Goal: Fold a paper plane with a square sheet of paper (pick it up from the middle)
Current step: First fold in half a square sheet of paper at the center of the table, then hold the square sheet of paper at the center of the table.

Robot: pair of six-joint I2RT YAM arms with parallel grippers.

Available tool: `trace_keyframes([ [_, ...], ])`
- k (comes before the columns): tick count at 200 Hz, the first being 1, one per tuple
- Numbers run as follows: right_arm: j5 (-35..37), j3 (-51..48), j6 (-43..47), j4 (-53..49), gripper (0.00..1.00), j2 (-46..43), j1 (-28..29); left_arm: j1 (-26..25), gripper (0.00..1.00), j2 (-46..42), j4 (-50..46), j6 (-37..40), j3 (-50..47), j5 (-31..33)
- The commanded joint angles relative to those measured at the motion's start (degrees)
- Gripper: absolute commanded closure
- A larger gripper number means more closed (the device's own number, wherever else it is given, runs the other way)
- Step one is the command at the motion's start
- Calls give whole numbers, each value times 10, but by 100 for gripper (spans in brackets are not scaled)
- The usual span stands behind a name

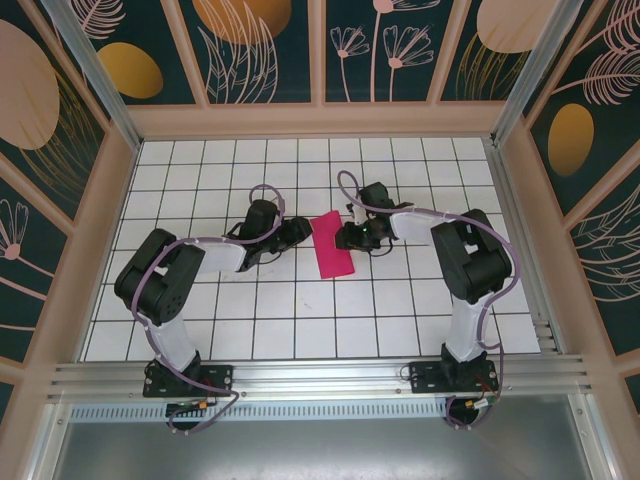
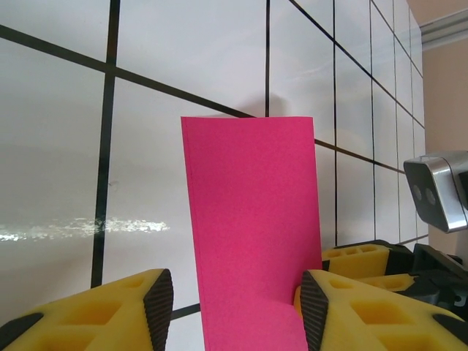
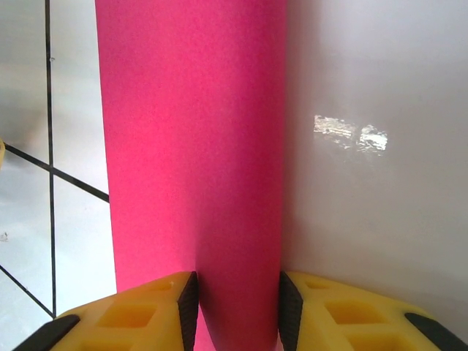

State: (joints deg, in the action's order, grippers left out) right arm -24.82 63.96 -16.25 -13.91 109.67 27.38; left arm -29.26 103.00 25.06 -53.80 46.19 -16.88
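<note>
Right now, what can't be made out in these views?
Right wrist view: whether the right gripper pinches the pink paper or straddles it; the frame's bottom edge cuts its near end.
Left wrist view: the paper's near end, cut off at the left gripper.
Top view: fold layers, too small.

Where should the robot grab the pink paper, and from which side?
Probably the middle of the right long edge, coming in from above. The pink paper lies flat on the table as a long, narrow strip, so there is nothing to pinch from straight above; a finger likely has to slip under an edge.
</note>
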Motion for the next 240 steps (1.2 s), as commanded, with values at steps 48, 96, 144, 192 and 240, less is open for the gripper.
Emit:
trace_keyframes([
  [48, 50, 4, 20, -15, 63, 47, 10, 3, 44, -41, -42, 38, 0, 47],
  [96, 58, 9, 17, -19, 63, 63, 15, 3, 44, -31, -18, 21, -3, 29],
  [144, 64, 14, 10, -24, 62, 73, 15, 2, 46, -2, 20, -2, 3, -12],
  [192, 70, 13, 15, -25, 61, 79, 20, 0, 48, 17, 30, -9, 14, -37],
  [240, 78, 11, 23, -29, 62, 78, 21, -6, 52, 30, 30, -9, 28, -51],
])
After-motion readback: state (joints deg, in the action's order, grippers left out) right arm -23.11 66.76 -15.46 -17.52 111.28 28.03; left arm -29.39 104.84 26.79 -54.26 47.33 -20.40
